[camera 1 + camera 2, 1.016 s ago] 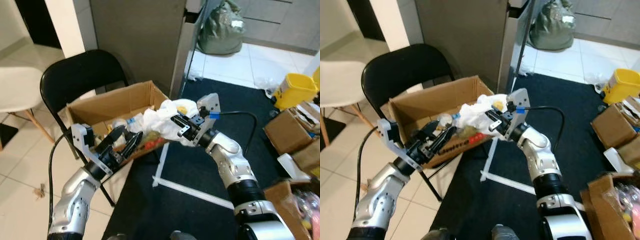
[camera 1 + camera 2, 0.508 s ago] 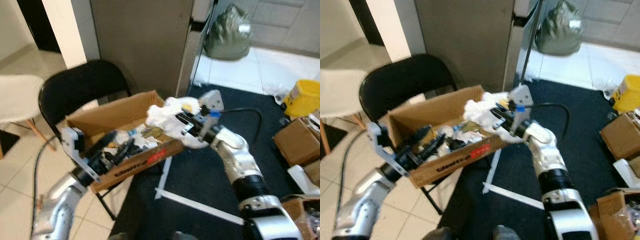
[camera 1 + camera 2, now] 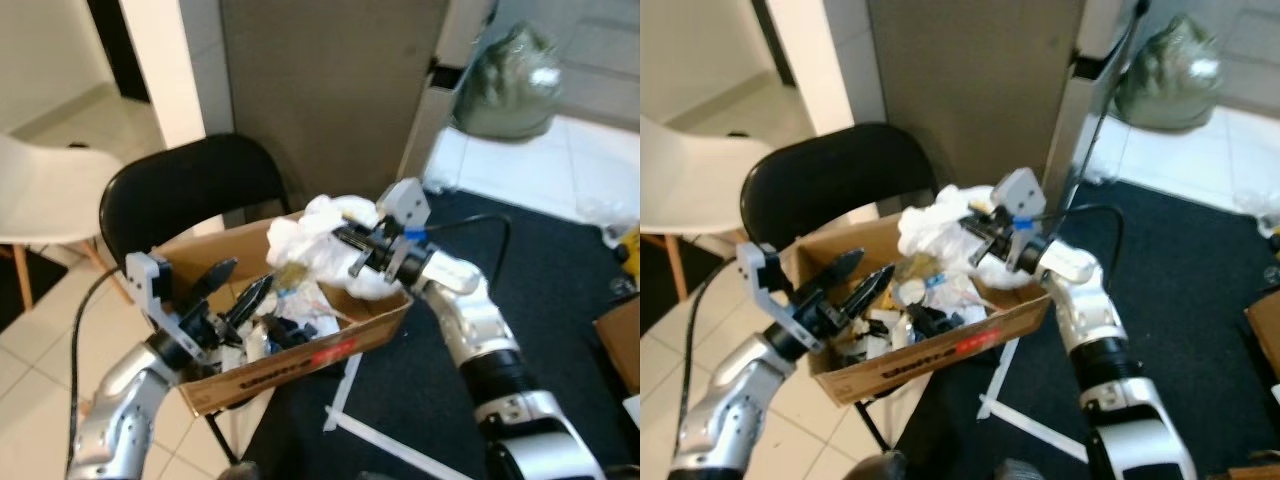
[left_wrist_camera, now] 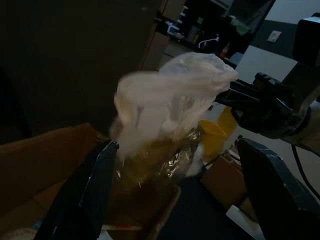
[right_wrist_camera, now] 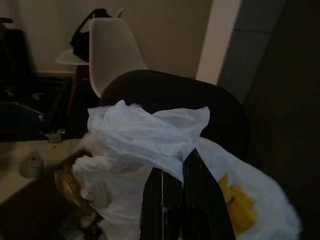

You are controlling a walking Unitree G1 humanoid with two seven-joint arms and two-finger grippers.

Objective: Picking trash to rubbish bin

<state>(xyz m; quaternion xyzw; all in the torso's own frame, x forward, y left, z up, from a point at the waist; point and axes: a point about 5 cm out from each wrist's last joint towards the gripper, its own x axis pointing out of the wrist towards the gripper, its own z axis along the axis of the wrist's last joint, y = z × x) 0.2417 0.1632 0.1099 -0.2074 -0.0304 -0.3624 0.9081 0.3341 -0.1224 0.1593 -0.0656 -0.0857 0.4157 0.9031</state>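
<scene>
A brown cardboard box (image 3: 330, 355) full of trash rests on a black folding chair (image 3: 190, 190). My right gripper (image 3: 345, 238) is shut on a white plastic bag (image 3: 310, 232) and holds it above the box's far right corner. In the right wrist view the bag (image 5: 145, 145) bunches over the closed fingers (image 5: 177, 200), with something yellow inside. My left gripper (image 3: 238, 285) hovers open over the near left part of the box. The left wrist view looks between its two fingers (image 4: 85, 190) at the hanging bag (image 4: 170, 107).
A white chair (image 3: 45, 195) stands to the left on the tiled floor. A grey cabinet (image 3: 330, 80) rises behind the box. A green sack (image 3: 510, 85) sits at the back right, beyond a dark rug (image 3: 560, 290).
The camera has swung, shifting the scene. My right gripper still holds the white bag over the box. My left gripper stays open near the box's left side.
</scene>
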